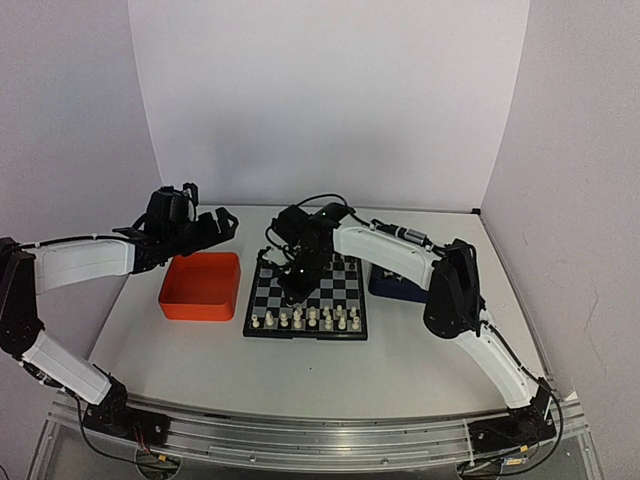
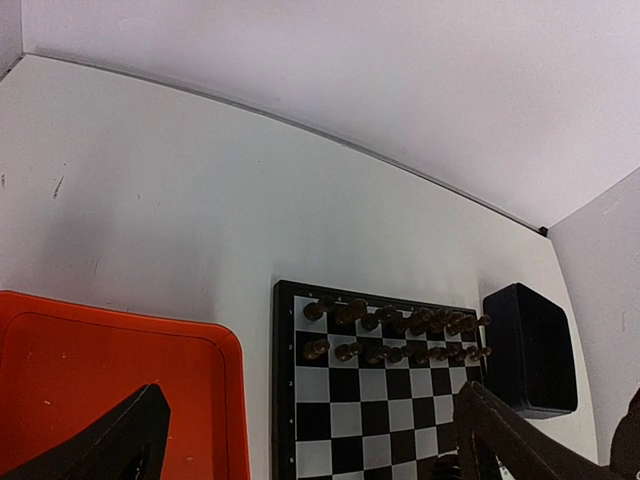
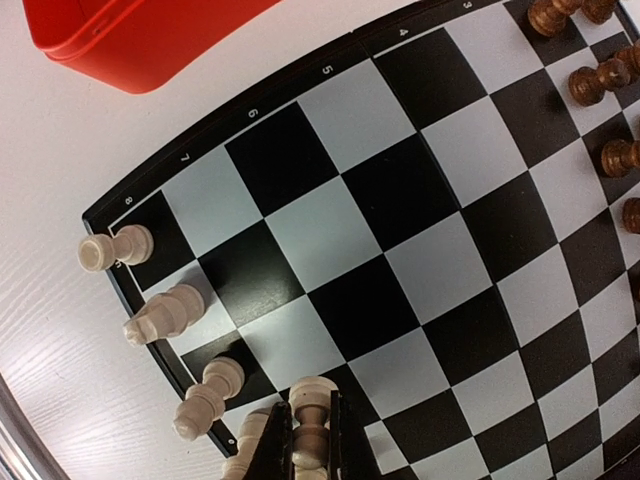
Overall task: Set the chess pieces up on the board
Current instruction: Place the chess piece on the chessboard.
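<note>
The right gripper (image 3: 305,445) is clamped on a cream piece (image 3: 312,405) at the board's (image 3: 330,230) near edge, next to other cream pieces (image 3: 165,313) standing there. This looks like a placement. The next move likely calls for a straight descent onto the square, then a release that does not nudge the neighbours. The left gripper (image 2: 310,392) hangs wide open over the orange tray (image 2: 120,340). The table (image 1: 400,370) and walls (image 1: 330,100) are white.

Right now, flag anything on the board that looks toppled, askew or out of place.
Nothing stands out. The white pieces stand upright along the board's near edge, the dark pieces in two rows at the far edge. One white piece sits in the right gripper.
</note>
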Robot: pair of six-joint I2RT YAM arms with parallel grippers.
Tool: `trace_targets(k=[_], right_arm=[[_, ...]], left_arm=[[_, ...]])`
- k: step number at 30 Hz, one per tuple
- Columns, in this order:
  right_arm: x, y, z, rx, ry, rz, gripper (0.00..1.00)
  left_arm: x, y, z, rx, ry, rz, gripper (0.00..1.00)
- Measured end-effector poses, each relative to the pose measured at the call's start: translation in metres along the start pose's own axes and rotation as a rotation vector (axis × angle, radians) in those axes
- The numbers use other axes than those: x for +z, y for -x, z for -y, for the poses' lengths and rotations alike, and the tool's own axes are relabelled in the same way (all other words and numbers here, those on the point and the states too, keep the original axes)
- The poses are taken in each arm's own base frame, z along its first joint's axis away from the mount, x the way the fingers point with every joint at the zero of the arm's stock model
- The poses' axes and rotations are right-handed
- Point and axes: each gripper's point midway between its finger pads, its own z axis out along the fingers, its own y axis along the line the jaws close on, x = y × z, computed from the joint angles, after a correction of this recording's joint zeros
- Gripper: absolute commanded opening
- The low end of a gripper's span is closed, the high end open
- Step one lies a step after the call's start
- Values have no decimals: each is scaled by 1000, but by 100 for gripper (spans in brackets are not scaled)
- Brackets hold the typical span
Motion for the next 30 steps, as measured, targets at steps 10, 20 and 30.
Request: trace_targets(k=[10,20,30], right_arm=[[20,-3,-3,-5,15,-16,6],[20,0,-4,-9,23,-3,18],[20,1,-8,-10,46,1,20]], left_arm=[[-1,-5,-6,0,17,-6,100],[-1,-6,-6,1,18,-6,100],[-1,-6,-6,1,18,-7,100]])
